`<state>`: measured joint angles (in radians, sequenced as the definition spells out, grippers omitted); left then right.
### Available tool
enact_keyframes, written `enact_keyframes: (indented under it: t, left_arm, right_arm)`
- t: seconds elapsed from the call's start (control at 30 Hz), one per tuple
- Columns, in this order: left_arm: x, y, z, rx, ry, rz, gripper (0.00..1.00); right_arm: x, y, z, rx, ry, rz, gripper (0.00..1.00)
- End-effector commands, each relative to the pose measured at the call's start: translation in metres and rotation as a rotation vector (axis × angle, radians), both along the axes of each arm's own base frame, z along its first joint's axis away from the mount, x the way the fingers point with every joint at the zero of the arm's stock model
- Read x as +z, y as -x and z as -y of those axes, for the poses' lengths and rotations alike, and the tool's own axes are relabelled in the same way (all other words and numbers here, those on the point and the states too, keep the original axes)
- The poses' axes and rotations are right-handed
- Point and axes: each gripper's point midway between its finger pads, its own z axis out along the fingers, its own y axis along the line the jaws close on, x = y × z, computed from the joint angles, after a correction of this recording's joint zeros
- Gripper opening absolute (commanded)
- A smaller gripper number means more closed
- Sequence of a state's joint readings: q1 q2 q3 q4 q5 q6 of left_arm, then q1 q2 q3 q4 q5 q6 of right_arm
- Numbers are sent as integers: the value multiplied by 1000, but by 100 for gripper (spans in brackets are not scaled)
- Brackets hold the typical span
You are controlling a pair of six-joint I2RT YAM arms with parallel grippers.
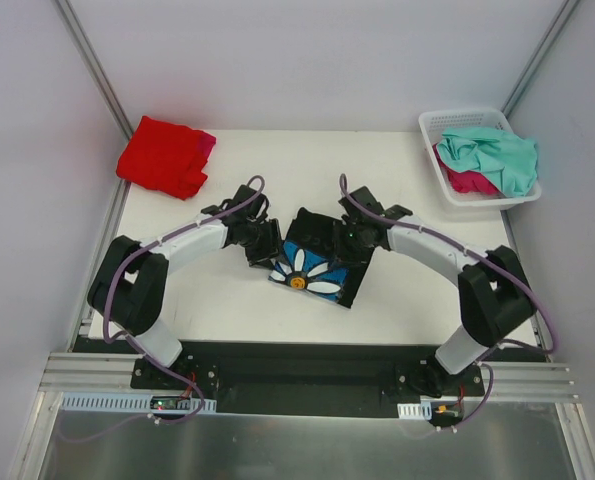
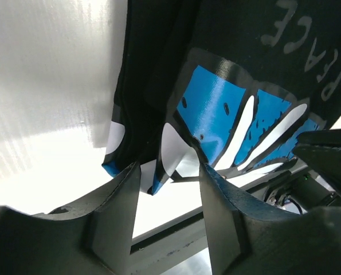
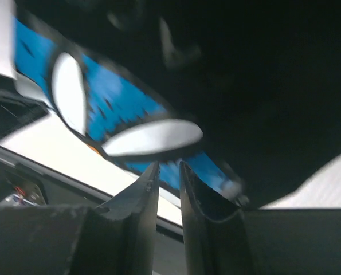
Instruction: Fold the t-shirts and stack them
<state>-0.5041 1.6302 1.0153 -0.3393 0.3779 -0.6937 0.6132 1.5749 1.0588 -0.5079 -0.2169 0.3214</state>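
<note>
In the middle of the white table [image 1: 397,300] lies the black shirt [image 1: 322,245], bunched into a rough, tilted rectangle between the two arms. Its print faces up: a daisy [image 1: 307,270] with white petals and an orange centre on a bright blue ground.

In the left wrist view, pale grey lettering [image 2: 325,51] on the black cloth beside the blue panel reads "PEACE", with the letters turned on their side.

The left pincer [image 2: 167,172] stands at the shirt's left edge with its fingers [image 2: 124,206] well apart. A hanging fold of the printed cloth dips between the tips, and neither finger presses on it.

The right pincer [image 3: 169,166] is at the shirt's upper right. Its fingers [image 3: 141,195] are drawn close, leaving only a narrow slit, and the tips reach the printed edge. The view is blurred, so I cannot tell whether any cloth is pinched.

The red shirt [image 1: 165,155] sits folded at the far left corner. In the white basket [image 1: 447,120] at the far right, the teal shirt [image 1: 492,155] lies crumpled over the pink shirt [image 1: 467,182].
</note>
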Motion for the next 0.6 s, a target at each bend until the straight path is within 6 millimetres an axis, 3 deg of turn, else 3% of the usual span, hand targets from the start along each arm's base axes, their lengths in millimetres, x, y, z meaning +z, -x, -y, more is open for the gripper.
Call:
enact_keyframes:
  t: [0.0,0.1,0.23,0.57]
  left_arm:
    - [27,-10,-9,-9,-42,73,48]
    - [33,-15,-9,-11,-41,82,50]
    - [36,-16,-14,-5,-62,77,53]
    - [53,-32,-18,8,-84,120,71]
  right_arm:
    - [36,-42,-34,31,-82,112,24]
    - [15,-46,-39,25,-67,60,24]
    - [-14,-26,-33,9,-53,-33,22]
    - [-33,20,3,18,10,-67,22]
